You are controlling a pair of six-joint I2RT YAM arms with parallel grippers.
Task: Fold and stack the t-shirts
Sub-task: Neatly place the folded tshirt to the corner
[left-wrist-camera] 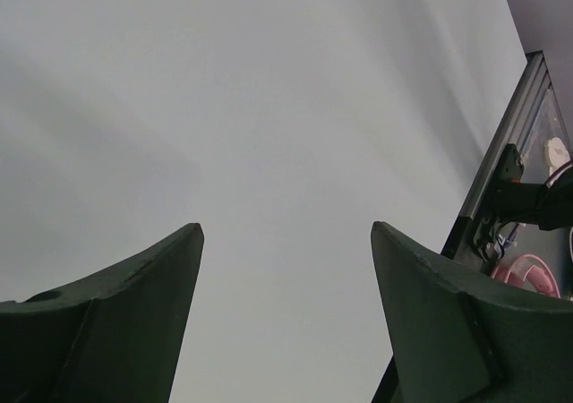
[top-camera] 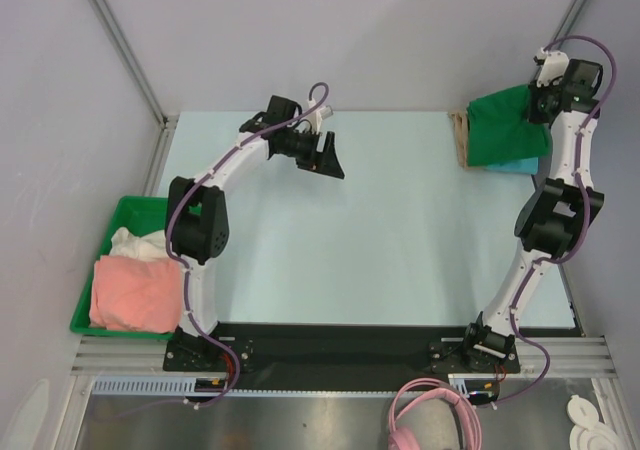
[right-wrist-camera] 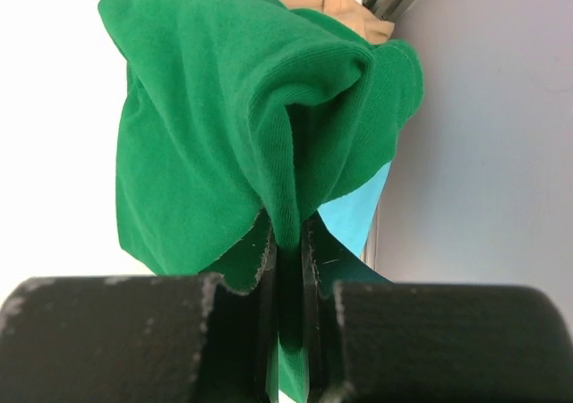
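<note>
From above, the left gripper [top-camera: 325, 156] hangs over the bare middle of the pale tabletop [top-camera: 400, 230], toward the far edge, with nothing in it. The right gripper [top-camera: 543, 107] reaches into the far right corner, where the green t-shirt [top-camera: 503, 130] sits bunched on top of a teal shirt [top-camera: 517, 167], with a tan shirt [top-camera: 460, 138] showing at the pile's left edge. By the left arm's base, just off the tabletop's left edge, a green bin [top-camera: 128, 208] holds a pink garment [top-camera: 135, 292] and a white garment [top-camera: 134, 242] behind it. The left wrist camera shows that gripper's two dark fingers standing well apart over plain tabletop. The right wrist camera shows the other gripper pinched tight on a raised fold of the green t-shirt; the cloth drapes away from the fingers, teal peeking out beneath on the right and tan at the far side.
</note>
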